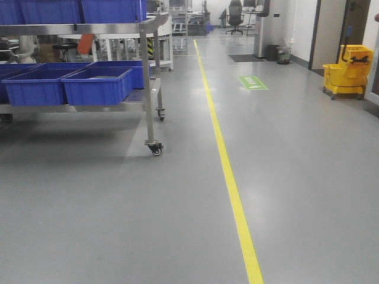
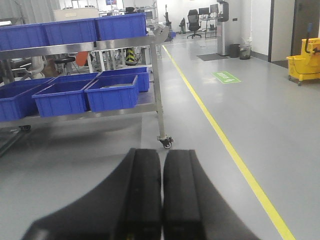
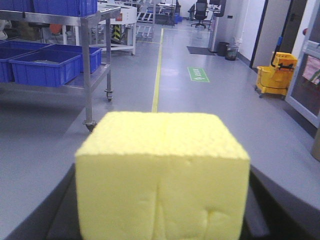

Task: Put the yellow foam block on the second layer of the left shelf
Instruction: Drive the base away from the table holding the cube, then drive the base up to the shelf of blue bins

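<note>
The yellow foam block fills the right wrist view. It sits square between the right jaws, whose dark edges show at either flank, so I judge them clamped on it. The block is close to a cube with no real long axis, and its flat top faces up.

The left jaws are pressed together with nothing between them. They point toward the steel shelf and its blue bins.

From the block, the shelf lies ahead and off to the left, well apart across bare floor. The yellow floor line runs to the right of the shelf.

The carrying arm is thus on the far side from the target. The move likely calls for the base to close in and the right arm to swing left toward the second layer.
</note>
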Controlling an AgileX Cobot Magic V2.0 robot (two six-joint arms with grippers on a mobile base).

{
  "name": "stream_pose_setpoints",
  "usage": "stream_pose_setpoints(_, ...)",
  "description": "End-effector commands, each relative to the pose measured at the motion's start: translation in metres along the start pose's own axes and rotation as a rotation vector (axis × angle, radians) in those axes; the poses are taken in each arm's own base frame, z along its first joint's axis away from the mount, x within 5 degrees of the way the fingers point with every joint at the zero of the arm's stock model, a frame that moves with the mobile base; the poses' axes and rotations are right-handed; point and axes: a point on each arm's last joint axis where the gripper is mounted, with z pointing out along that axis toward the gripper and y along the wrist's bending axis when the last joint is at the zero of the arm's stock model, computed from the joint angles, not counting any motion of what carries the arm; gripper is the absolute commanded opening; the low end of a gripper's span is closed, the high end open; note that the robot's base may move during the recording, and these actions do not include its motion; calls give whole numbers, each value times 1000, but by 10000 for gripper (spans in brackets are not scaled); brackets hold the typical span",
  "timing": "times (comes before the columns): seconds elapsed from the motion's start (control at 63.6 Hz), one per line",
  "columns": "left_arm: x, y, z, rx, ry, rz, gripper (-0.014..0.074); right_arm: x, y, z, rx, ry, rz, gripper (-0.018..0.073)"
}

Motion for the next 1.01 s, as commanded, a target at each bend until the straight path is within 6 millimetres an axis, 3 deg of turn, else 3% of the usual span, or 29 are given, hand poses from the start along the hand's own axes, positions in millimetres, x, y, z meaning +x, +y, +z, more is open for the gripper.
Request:
stream_pose_setpoints(0.0, 0, 0, -1, 6, -77, -9, 124, -17, 0, -1, 6, -110, -13, 487)
stream_pose_setpoints(0.99, 0, 0, -1, 6, -77, -9, 124, -17, 0, -1, 4, -110, -13, 487)
